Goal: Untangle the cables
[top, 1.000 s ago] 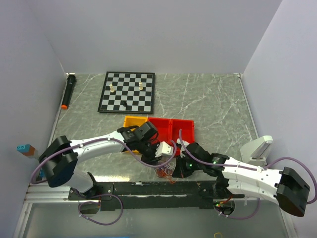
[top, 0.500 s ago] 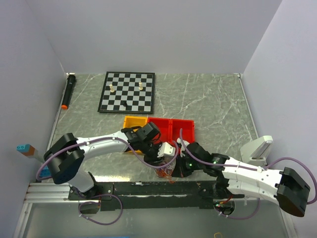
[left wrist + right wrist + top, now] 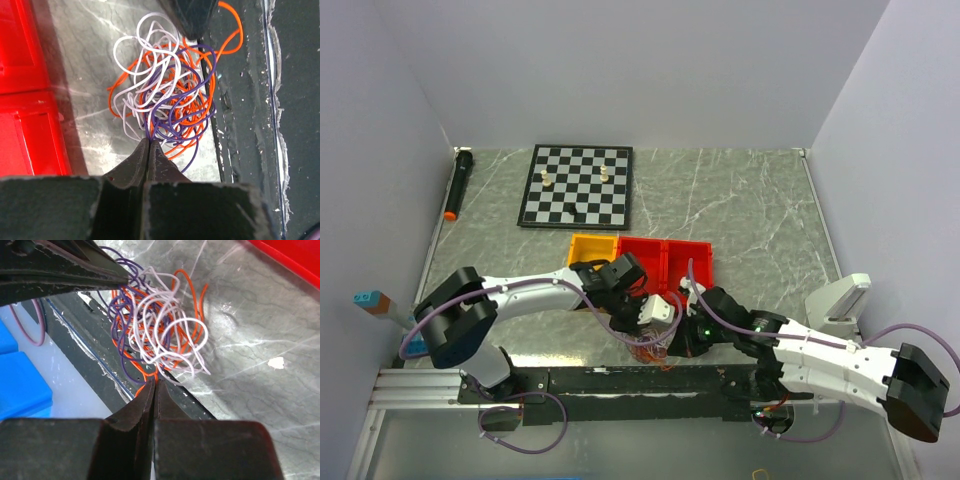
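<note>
Veined grey table [image 3: 750,200], pale walls [image 3: 620,70]; left gripper [image 3: 150,141] and right gripper [image 3: 154,383] both pinching the cables [image 3: 172,107] (1 tangle).

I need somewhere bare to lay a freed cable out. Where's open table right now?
Widest: bare table right of the chessboard, behind the red bins. Another patch left of the yellow bin. Crowded at the near edge, where left tool and right tool pinch the cable tangle.

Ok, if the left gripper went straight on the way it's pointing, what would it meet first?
The cable tangle. The left gripper has its shut tips at the tangle's near edge and seems to be pinching a strand. Beyond the tangle sits the right gripper, depth unclear.
</note>
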Controlling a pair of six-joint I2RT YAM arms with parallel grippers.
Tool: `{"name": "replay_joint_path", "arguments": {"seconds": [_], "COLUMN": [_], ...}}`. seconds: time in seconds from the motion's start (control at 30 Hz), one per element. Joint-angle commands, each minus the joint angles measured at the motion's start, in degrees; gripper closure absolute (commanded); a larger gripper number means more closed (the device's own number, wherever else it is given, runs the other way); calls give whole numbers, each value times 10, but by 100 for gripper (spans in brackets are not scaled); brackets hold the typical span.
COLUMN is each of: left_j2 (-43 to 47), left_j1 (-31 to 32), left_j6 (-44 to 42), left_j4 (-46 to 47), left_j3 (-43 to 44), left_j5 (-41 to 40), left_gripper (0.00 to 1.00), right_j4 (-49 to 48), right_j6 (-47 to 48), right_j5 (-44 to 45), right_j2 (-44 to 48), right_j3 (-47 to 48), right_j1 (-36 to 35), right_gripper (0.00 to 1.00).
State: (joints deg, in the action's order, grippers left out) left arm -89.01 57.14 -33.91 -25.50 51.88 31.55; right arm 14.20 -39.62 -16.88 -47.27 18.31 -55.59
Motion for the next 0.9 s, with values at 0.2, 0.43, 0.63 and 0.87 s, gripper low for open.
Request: {"name": "replay_joint_path", "arguments": {"seconds": [0.2,0.43,0.63,0.87], "left_j2": [89,167,245,313], "left_j1": [-13,-87,-112,-156], "left_j6": [-3,-1,18,-1], "left_j4": [-80,-173,-231,-304], "left_j3": [10,34,25,31], "left_j5": [-36,-27,-32,-70], "left_gripper": [99,98,96,93], "right_j4": [25,48,76,178], "right_j6": [-15,-19,-27,-76], "right_j5": [38,62,96,191], "right_j2": [1,1,-13,-45], "right_j3": [2,9,17,53], "right_j1": [0,0,0,0], "right_gripper": [100,100,100,100]}}
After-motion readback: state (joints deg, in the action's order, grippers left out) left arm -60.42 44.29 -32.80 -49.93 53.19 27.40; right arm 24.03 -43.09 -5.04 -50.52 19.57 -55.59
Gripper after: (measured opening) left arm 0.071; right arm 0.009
